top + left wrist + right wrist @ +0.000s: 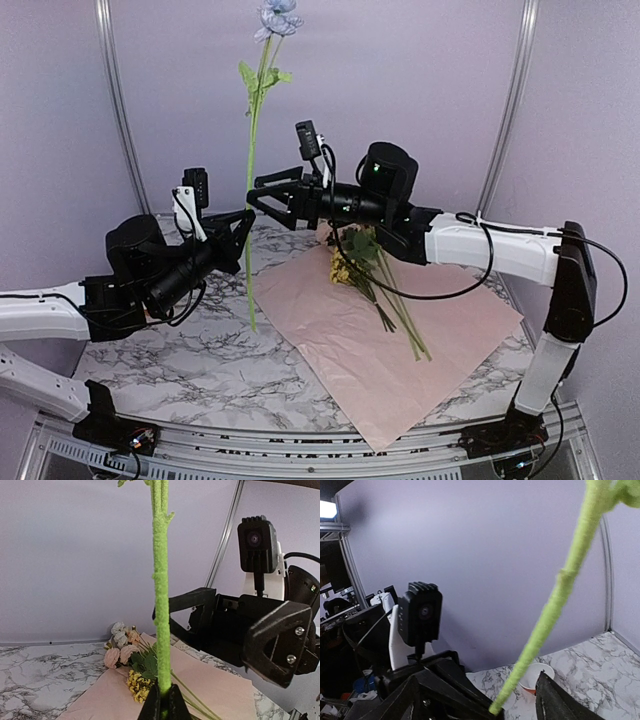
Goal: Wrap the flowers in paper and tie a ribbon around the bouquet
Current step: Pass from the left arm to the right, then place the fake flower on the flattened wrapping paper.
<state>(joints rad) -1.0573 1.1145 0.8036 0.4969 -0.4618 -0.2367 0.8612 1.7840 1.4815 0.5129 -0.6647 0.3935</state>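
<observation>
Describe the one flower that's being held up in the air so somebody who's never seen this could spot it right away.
Above the marble table, the left gripper pinches one long-stemmed flower upright. Unlike the bunch of flowers lying on the pink paper, it stands alone: a bright green stem topped by a pale blue bloom.

Pale lilac walls, marble tabletop

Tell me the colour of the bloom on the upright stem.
The bloom is pale blue; top external view shows it best.
</observation>
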